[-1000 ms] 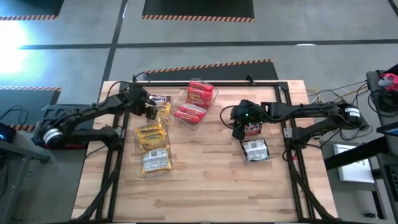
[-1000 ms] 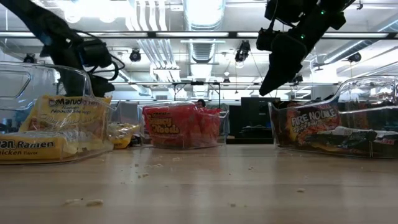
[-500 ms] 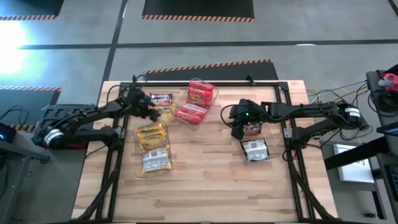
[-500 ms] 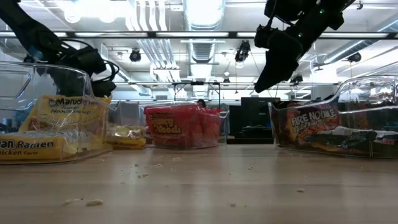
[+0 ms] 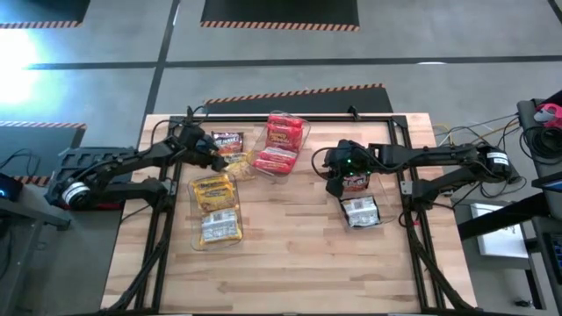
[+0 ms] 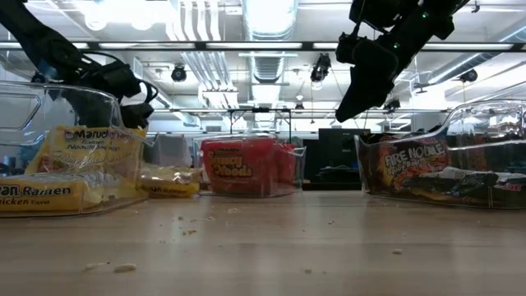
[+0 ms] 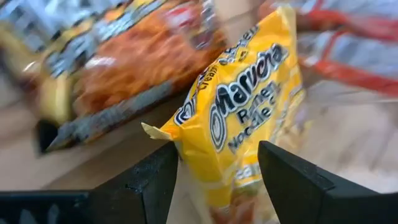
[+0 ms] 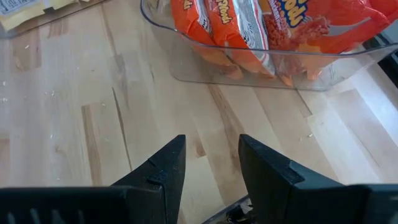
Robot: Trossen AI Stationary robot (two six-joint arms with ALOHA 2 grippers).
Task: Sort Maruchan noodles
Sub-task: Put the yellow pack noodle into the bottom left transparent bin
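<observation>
A yellow Maruchan packet [image 5: 237, 163] [image 6: 168, 182] lies on the table between the clear bin of yellow packets [image 5: 215, 209] and the clear bin of red packets [image 5: 279, 145]. My left gripper [image 5: 218, 158] [image 7: 217, 149] is part open around it. A dark packet [image 5: 226, 140] [image 7: 124, 62] lies flat just beyond it. My right gripper [image 5: 334, 180] [image 8: 211, 146] hangs open and holds nothing, above the table beside the bin of dark packets [image 5: 360, 211] [image 6: 444, 173]. My left gripper has the yellow packet's near end [image 7: 205, 149] between its two fingers, one on each side of it. The fingers slant down from the table's left and lie along the packet. A corner [image 7: 149, 129] sticks out past one finger. The packet's far end [image 6: 177, 185] rests on the table.
The red bin [image 6: 251, 167] [image 8: 261, 37] stands close to the yellow packet's far end. Black frame bars run along the table's far edge and both sides. Bare wood stretches across the table's near half.
My left gripper has sunk a little and tipped further down, staying part open. The yellow packet, tilted up before, now lies flat on the table. The red bin has slid a little toward the table's right.
</observation>
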